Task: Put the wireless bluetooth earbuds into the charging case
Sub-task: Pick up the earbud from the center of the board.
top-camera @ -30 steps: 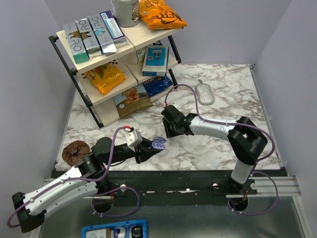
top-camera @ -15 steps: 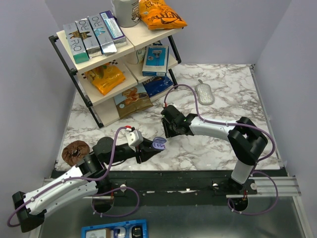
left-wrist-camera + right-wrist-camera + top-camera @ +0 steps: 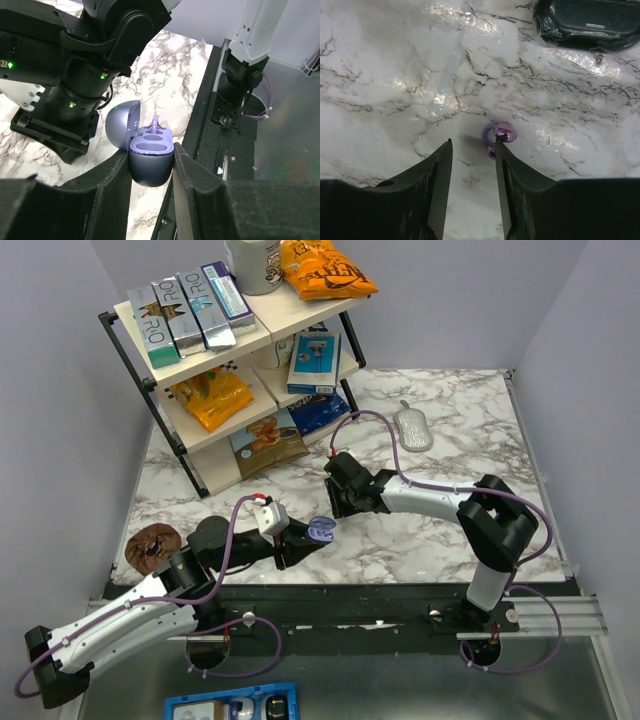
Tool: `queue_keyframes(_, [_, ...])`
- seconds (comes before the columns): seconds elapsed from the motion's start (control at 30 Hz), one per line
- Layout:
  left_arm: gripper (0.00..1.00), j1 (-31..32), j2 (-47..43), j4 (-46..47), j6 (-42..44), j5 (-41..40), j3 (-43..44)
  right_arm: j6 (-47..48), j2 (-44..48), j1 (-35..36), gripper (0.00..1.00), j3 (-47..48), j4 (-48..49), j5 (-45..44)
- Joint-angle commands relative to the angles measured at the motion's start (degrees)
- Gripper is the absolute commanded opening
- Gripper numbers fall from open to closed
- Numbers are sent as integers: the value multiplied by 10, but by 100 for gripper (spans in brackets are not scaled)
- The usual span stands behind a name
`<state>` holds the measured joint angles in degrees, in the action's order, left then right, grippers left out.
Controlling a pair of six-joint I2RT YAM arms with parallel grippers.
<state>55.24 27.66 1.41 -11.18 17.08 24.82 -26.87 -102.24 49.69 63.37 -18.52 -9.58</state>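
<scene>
My left gripper is shut on the lavender charging case, held high above the front part of the table with its lid swung open to the left. A small purple piece stands up from the far well; the near well is empty. From above, the case sits at the left gripper's tip. A translucent purple earbud lies on the marble, at the tip of the right finger, partly on its inner side. My right gripper hovers low over the table, open, with part of the earbud between its fingers.
A glossy black oval object lies just beyond the earbud. A wire shelf rack with snack packs fills the back left. A grey oval object lies at the back, a brown round thing at the left edge.
</scene>
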Motion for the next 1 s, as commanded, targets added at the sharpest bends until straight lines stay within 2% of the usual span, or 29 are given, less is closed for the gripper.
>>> queue_keyframes(0.0, [0,2,-2,14,-2,-8,-5,1,-20,-2,48,-6,1,-3])
queue_keyframes(0.5, [0,1,3,17,-2,-6,-4,-8,-1,-7,44,-35,-11,-30])
queue_keyframes(0.6, [0,2,6,18,-2,-5,-4,-9,1,-7,40,-37,-11,-33])
queue_keyframes(0.77, [0,2,8,18,-2,-1,-4,-2,6,-7,24,-37,-13,-44])
queue_keyframes(0.97, [0,1,8,19,-2,1,-3,37,40,-6,16,-47,-6,-44])
